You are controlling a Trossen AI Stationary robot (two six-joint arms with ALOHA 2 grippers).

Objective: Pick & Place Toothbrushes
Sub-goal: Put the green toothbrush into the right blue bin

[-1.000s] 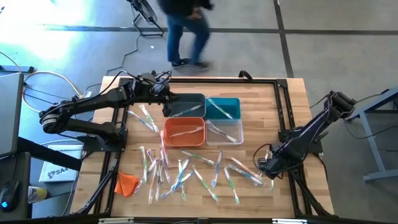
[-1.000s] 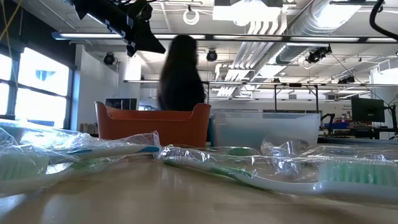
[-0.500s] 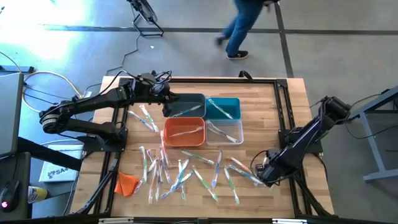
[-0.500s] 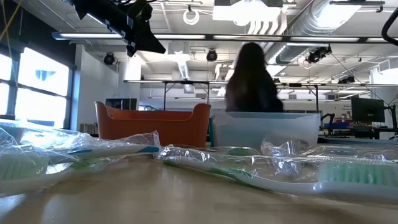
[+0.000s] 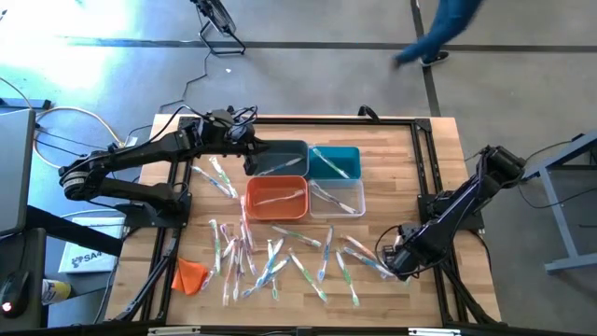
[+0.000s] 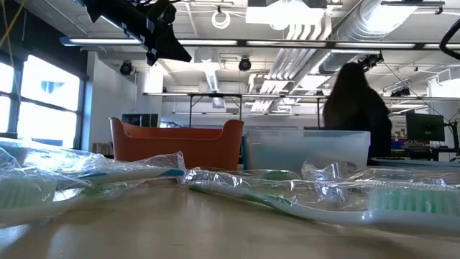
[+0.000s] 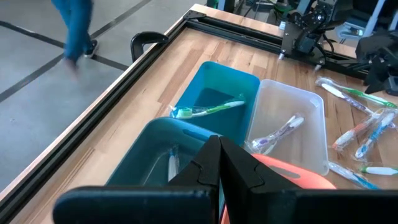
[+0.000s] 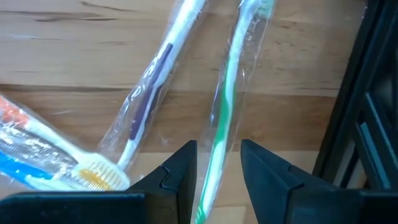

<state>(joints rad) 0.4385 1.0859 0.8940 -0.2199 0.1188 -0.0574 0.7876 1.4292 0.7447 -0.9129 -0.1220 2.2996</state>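
Many wrapped toothbrushes [image 5: 280, 257] lie scattered flat on the near half of the table, and a few [image 5: 216, 175] lie left of the bins. My right gripper [image 5: 390, 259] is low at the right end of the pile. It is open, with a finger on either side of a green-handled toothbrush [image 8: 225, 118] that lies on the wood beside a white and purple one [image 8: 149, 99]. My left gripper [image 5: 250, 159] hangs shut and empty over the dark grey bin [image 5: 284, 157]; it also shows in the left wrist view [image 7: 219, 146] and the low view [image 6: 154, 36].
Four bins stand together mid-table: dark grey, teal [image 5: 347, 154], orange [image 5: 276, 198] and clear [image 5: 347, 207]. The teal bin holds a green toothbrush [image 7: 208, 111] and the clear one a purple one [image 7: 280, 130]. An orange cloth lump [image 5: 189, 275] lies at the near left. A black frame [image 5: 424, 187] edges the table. A person [image 5: 448, 28] walks beyond the far edge.
My right gripper has moved a little toward the near edge and down onto the right end of the toothbrush pile. The person behind the table has walked from left to right. The toothbrushes and bins have not moved.
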